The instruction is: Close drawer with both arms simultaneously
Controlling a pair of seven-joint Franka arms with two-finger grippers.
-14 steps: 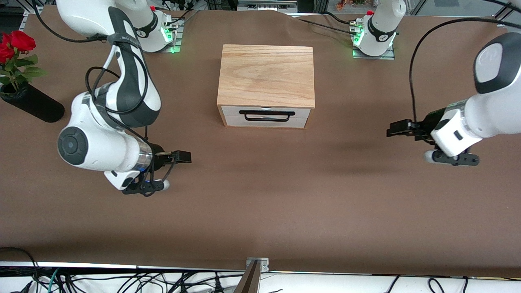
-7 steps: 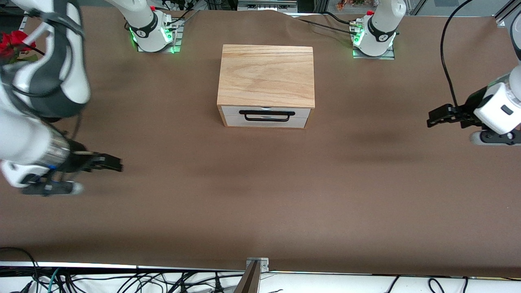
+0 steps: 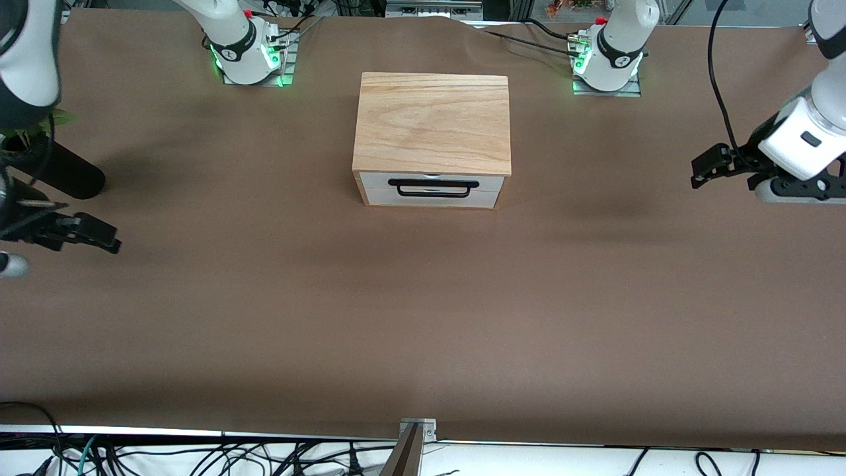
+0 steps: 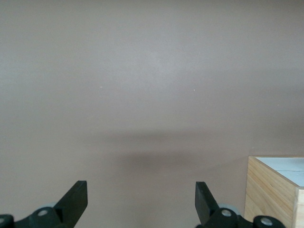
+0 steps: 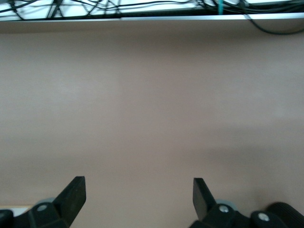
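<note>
Mid-bench, toward the arm bases: oak box point(image 3: 432, 125), drawer point(image 3: 433, 190) pushed in flush, black handle point(image 3: 433, 188) facing the front camera. Left tool point(image 3: 704, 168) over the bench point(image 3: 423, 317) at the left arm's end, fingers spread, empty. Right tool point(image 3: 99, 237) over the right arm's end beside a black vase point(image 3: 56, 173), fingers spread, empty.

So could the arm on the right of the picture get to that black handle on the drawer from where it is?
Probably yes. The left gripper hangs open over bare table toward its own end, well apart from the drawer. Nothing stands between it and the handle, which faces the front camera unobstructed.
</note>
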